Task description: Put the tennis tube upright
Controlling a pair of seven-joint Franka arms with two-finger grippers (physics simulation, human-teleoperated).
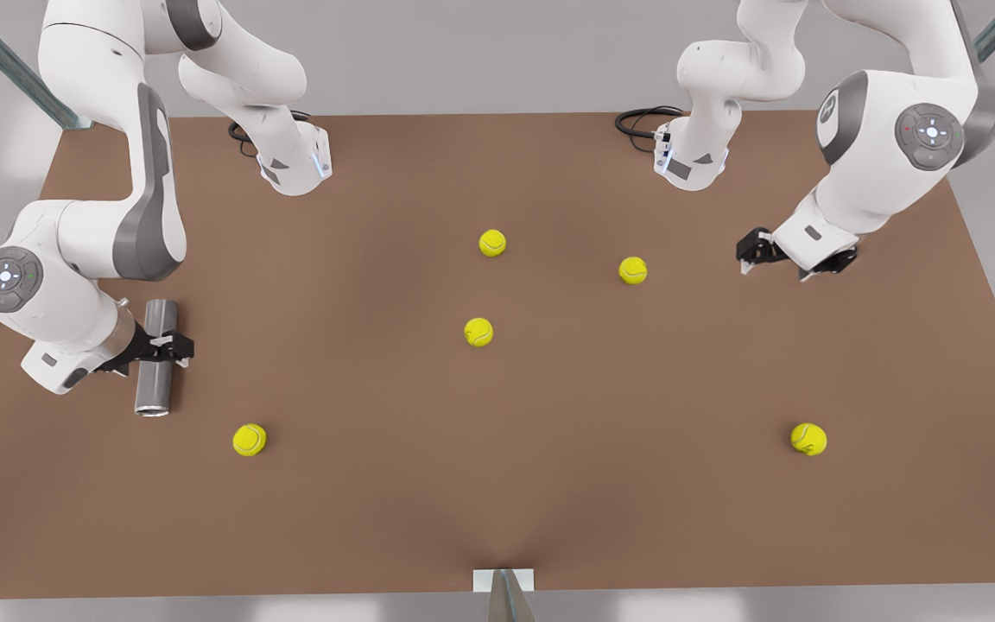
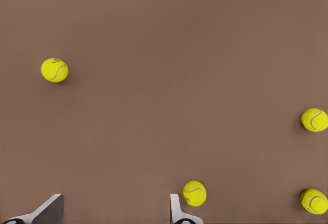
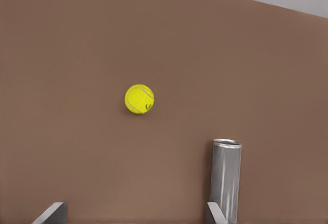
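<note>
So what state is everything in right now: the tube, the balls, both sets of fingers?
Tennis tube: lying flat on the table, not upright.
Right gripper: fingers open, at the tube.
Left gripper: fingers open, empty, waiting.
Tennis balls: five, loose, scattered apart.

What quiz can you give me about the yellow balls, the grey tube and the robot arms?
1. How many tennis balls lie on the brown table?
2. True or false: the tennis tube stands upright.
3. Which gripper is right beside the tube? A: the left gripper. B: the right gripper.

Key: 1. Five. 2. False, it lies flat on the table. 3. B. Its fingers are open, and the tube lies next to one of them. The left gripper, also open, waits at the front view's right.
</note>
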